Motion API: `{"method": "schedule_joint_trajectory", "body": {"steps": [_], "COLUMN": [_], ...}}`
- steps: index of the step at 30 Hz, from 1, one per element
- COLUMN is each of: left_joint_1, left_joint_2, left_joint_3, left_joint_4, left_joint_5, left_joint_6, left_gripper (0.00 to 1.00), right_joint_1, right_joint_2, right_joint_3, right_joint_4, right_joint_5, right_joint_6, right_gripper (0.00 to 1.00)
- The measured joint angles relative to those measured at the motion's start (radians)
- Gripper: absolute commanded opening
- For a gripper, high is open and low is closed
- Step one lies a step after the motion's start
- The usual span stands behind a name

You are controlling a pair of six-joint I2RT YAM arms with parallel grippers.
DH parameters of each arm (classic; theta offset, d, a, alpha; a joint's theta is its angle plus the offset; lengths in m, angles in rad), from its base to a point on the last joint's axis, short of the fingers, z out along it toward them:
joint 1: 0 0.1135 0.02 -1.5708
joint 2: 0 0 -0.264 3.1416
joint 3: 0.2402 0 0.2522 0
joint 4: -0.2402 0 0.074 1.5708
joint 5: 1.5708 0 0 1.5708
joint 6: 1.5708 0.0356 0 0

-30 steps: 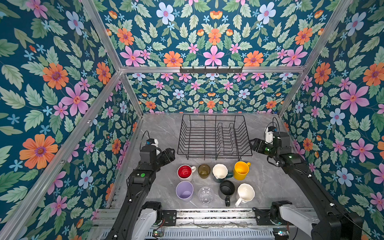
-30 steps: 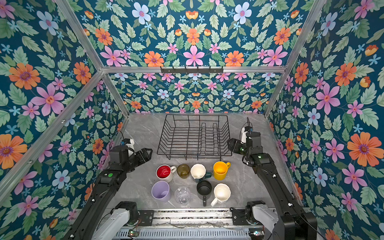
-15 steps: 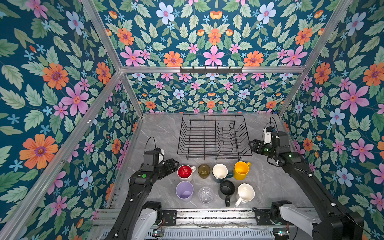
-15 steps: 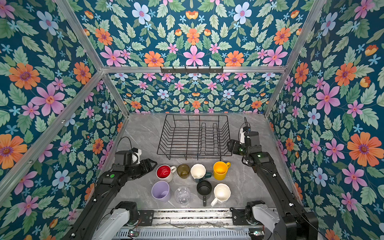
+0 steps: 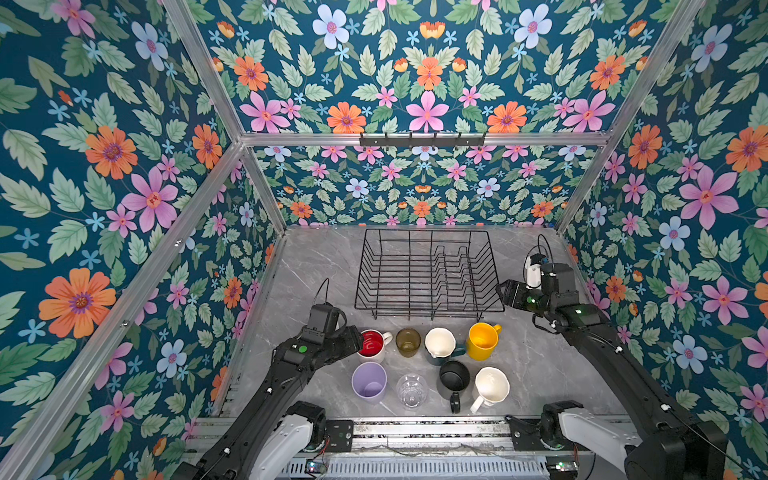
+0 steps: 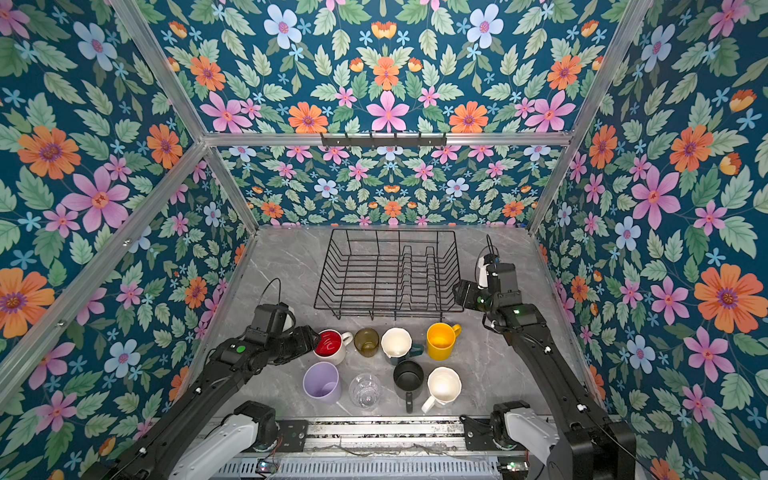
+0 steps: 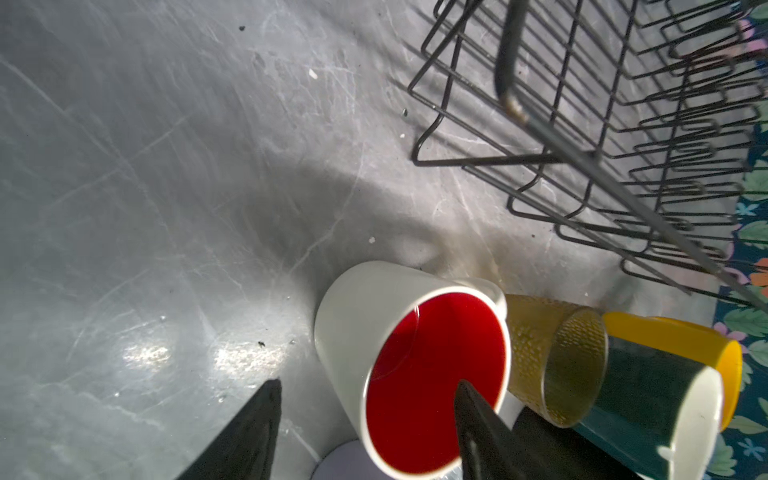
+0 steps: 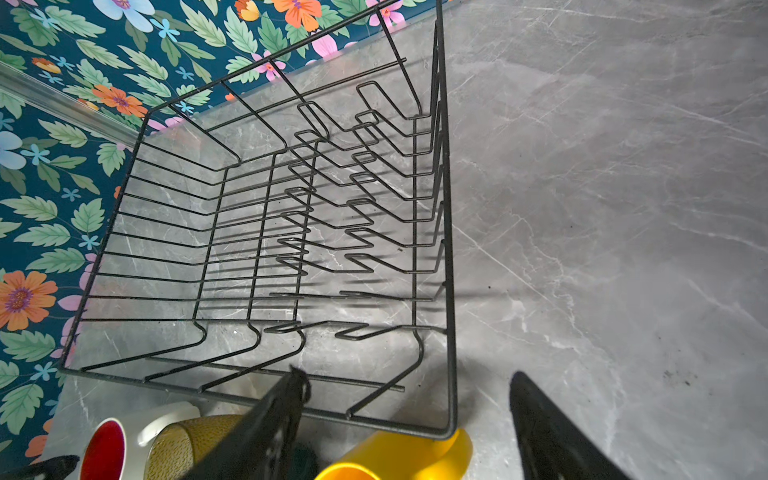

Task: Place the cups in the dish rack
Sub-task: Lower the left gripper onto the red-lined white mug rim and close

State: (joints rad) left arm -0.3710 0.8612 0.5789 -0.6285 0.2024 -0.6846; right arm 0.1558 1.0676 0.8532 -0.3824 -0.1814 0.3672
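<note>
left wrist view: left end effector (image 7: 368, 382) gapes astride red mug (image 7: 353, 328) rim; right wrist view: right end effector (image 8: 406, 372) spread at rack (image 8: 448, 249) corner, bare table (image 8: 602, 208) beside.

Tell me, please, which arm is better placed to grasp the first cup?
Left. The left gripper, open, straddles the wall of the red-inside mug, one finger over its red interior. The right gripper, open too, hangs beside the dish rack, around no cup.
</note>
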Motion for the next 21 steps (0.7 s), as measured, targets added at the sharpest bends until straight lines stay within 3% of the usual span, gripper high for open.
{"method": "schedule_joint_trajectory", "body": {"steps": [10,21], "left_joint_1": [-0.07,-0.079], "left_joint_2": [0.122,0.19], "left_joint_3": [-0.016,-0.018], "left_joint_4": [0.074,0.142], "left_joint_5": [-0.073,-0.098], "left_joint_6": [-0.027,-0.034], "left_gripper": [0.63,0.48], "right_joint_1": [0.003,0.004], "right_joint_2": [0.01,0.024], "right_joint_3": [-0.006,-0.018], "right_joint_4": [0.008,0.018], "right_joint_5": [-0.007,-0.028], "right_joint_6": [0.0,0.0], "right_gripper": [0.78,0.78]}}
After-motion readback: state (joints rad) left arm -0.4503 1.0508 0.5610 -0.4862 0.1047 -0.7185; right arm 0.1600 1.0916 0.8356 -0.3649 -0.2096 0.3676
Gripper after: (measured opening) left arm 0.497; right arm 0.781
